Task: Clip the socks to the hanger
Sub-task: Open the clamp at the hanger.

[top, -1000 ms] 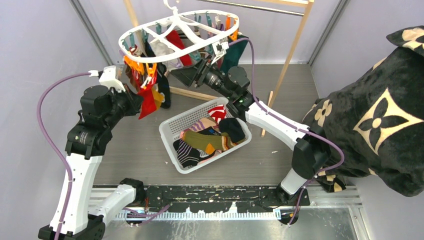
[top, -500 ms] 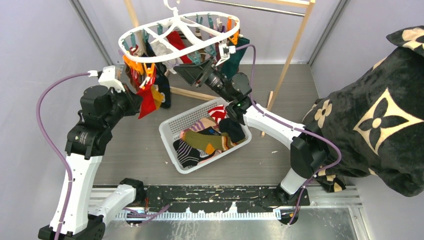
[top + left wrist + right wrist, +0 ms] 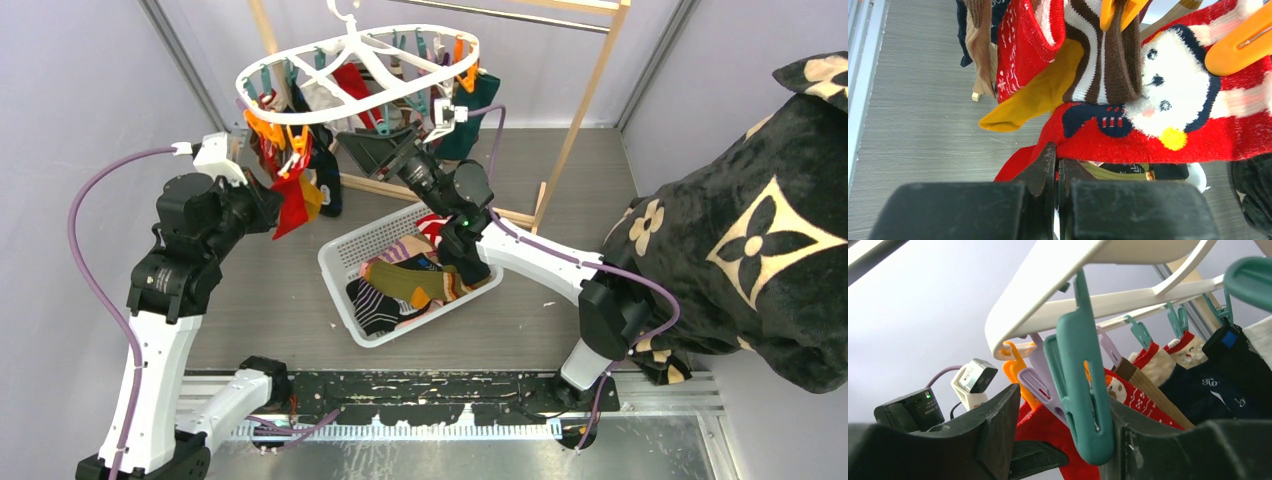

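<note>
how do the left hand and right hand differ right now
The left hand is shut, apparently pinching the red snowman sock at its lower edge; the right hand is open, its fingers either side of a teal peg. The left hand sits low, at the sock's bottom; the right hand is up under the hanger rim. Both are at the hanger.

Top external: set high above and behind the arm bases, faced down and forward; the hanger (image 3: 357, 60) is taken from above, at long range.
Left wrist: carried behind the left gripper (image 3: 1057, 167), below the hanger's left end, faced obliquely towards the floor; the red snowman sock (image 3: 1168, 125) is seen at very close range.
Right wrist: carried behind the right gripper (image 3: 1063, 440), under the hanger's rim, faced steeply upward; a teal peg (image 3: 1083, 390) fills the near field.
Shared field: the socks clipped at the hanger's left end are taken in by all three views.
</note>
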`<action>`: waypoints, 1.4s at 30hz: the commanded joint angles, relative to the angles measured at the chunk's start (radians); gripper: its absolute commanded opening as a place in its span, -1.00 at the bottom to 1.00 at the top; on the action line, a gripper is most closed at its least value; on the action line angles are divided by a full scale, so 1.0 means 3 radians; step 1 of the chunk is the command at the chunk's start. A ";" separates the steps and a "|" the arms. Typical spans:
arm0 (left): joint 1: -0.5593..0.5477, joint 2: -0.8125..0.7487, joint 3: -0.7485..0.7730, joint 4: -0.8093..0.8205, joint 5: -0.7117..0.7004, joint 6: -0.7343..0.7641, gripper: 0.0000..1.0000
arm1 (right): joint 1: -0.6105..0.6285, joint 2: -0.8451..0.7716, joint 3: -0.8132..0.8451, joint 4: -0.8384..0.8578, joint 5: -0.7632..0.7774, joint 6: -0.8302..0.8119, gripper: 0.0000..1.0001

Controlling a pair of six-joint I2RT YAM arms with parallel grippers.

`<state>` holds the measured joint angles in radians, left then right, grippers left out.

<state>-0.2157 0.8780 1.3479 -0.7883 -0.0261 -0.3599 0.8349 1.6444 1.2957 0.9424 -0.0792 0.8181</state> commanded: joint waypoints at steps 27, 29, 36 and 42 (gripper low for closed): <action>0.0013 -0.0081 0.0180 0.0005 -0.0067 0.0014 -1.00 | 0.0101 -0.0193 -0.0161 0.0470 0.0100 0.0015 -0.19; 0.0010 -0.0083 0.0185 0.0006 -0.0076 0.0014 -1.00 | 0.0100 -0.0225 -0.0193 0.0432 0.0160 0.0022 -0.28; 0.0006 -0.0096 0.0163 0.0011 -0.0066 0.0024 -1.00 | 0.0116 -0.0200 -0.0184 0.0440 0.0099 0.0074 -0.29; 0.0010 -0.0098 0.0170 0.0010 -0.0062 0.0021 -1.00 | 0.0128 -0.0225 -0.0188 0.0409 0.0096 0.0012 -0.41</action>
<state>-0.2157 0.8623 1.3613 -0.8074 -0.0341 -0.3592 0.8631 1.6321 1.2263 1.0355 -0.0429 0.8364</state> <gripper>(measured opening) 0.011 0.330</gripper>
